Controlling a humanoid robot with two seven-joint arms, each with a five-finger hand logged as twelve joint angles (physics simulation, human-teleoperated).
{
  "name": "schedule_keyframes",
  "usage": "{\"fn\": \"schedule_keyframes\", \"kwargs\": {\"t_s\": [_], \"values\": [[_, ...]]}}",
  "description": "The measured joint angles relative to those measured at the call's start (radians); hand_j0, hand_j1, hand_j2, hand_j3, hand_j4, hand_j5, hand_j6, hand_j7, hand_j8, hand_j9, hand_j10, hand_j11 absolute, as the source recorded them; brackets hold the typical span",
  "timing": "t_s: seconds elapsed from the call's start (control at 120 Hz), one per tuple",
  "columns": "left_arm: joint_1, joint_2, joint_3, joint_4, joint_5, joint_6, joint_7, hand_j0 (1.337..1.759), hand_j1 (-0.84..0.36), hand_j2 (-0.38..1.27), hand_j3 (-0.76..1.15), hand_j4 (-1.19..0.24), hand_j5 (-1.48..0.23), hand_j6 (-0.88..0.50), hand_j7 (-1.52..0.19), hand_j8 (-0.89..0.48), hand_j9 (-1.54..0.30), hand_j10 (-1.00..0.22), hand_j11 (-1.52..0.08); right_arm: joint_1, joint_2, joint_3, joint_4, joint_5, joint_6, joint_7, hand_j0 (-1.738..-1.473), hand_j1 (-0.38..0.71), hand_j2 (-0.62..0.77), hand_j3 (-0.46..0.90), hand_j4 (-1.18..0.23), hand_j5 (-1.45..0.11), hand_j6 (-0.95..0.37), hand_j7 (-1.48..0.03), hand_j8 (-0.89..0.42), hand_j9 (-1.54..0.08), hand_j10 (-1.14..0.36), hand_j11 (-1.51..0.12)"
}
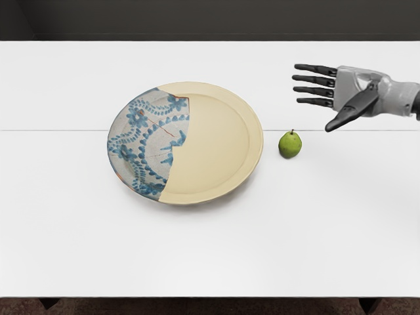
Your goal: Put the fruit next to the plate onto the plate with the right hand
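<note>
At the right of the frame my right robot hand hangs above the worktop with its fingers spread and nothing in them, the palm turned toward the centre, which I judge leaves room to close around the fruit. The small green pear stands on the worktop just beside the plate's right rim, apart from it and below-left of the fingertips. The plate is bare, so the pick is not yet begun
</note>
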Motion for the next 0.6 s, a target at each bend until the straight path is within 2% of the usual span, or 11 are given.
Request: {"fn": "schedule_keyframes", "kwargs": {"t_s": [0.133, 0.242, 0.333, 0.458, 0.525, 0.6], "values": [[0.000, 0.000, 0.000, 0.000, 0.000, 0.000, 0.000, 1.658, 0.35, 0.00, 0.00, 0.00, 0.00, 0.00, 0.00, 0.00, 0.00, 0.00, 0.00, -0.006, 0.001, 0.008, -0.003, -0.001, 0.000, -0.016, -1.658, -0.35, 0.00, 0.00, 0.00, 0.00, 0.00, 0.00, 0.00, 0.00, 0.00, 0.00], [0.000, 0.000, 0.000, 0.000, 0.000, 0.000, 0.000, 1.658, 0.35, 0.00, 0.00, 0.00, 0.00, 0.00, 0.00, 0.00, 0.00, 0.00, 0.00, -0.011, 0.047, 0.012, -0.075, -0.021, 0.000, -0.007, -1.658, -0.35, 0.00, 0.00, 0.00, 0.00, 0.00, 0.00, 0.00, 0.00, 0.00, 0.00], [0.000, 0.000, 0.000, 0.000, 0.000, 0.000, 0.000, 1.658, 0.35, 0.00, 0.00, 0.00, 0.00, 0.00, 0.00, 0.00, 0.00, 0.00, 0.00, -0.013, 0.114, 0.014, -0.173, -0.148, 0.000, 0.086, -1.658, -0.35, 0.00, 0.00, 0.00, 0.00, 0.00, 0.00, 0.00, 0.00, 0.00, 0.00], [0.000, 0.000, 0.000, 0.000, 0.000, 0.000, 0.000, 1.658, 0.35, 0.00, 0.00, 0.00, 0.00, 0.00, 0.00, 0.00, 0.00, 0.00, 0.00, -0.018, 0.149, 0.014, -0.225, -0.331, 0.000, 0.206, -1.658, -0.35, 0.00, 0.00, 0.00, 0.00, 0.00, 0.00, 0.00, 0.00, 0.00, 0.00], [0.000, 0.000, 0.000, 0.000, 0.000, 0.001, 0.000, 1.658, 0.35, 0.00, 0.00, 0.00, 0.00, 0.00, 0.00, 0.00, 0.00, 0.00, 0.00, -0.027, 0.166, 0.009, -0.234, -0.392, 0.000, 0.243, -1.658, -0.35, 0.00, 0.00, 0.00, 0.00, 0.00, 0.00, 0.00, 0.00, 0.00, 0.00], [0.000, 0.000, 0.000, 0.000, 0.000, 0.000, 0.000, 1.658, 0.35, 0.00, 0.00, 0.00, 0.00, 0.00, 0.00, 0.00, 0.00, 0.00, 0.00, -0.040, 0.203, 0.005, -0.240, -0.451, -0.010, 0.265, -1.658, -0.35, 0.00, 0.00, 0.00, 0.00, 0.00, 0.00, 0.00, 0.00, 0.00, 0.00]]}}
